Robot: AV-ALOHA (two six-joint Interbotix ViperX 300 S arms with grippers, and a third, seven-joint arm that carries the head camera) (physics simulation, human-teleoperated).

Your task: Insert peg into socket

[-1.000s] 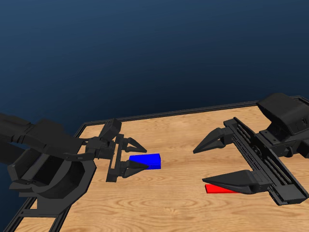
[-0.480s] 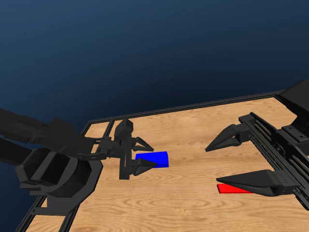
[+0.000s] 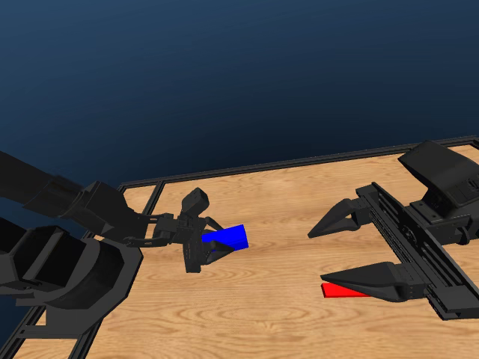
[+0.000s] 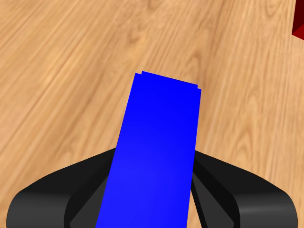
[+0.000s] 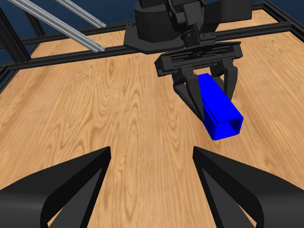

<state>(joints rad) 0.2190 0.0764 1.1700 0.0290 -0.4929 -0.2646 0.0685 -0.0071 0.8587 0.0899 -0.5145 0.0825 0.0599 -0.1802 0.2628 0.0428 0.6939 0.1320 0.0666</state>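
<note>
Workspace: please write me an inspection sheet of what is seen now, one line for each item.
Surface: wooden table, black frame at its edges.
Job's things: blue socket between the left pincer's jaws, tilted, open end toward the right arm; red peg flat on the table, partly hidden by the right pincer.
Clutter: nothing seen.
Grippers: left pincer shut on the socket; right pincer open, above the peg, not gripping it.
Cables: nothing seen.
Surroundings: plain dark blue background.
</note>
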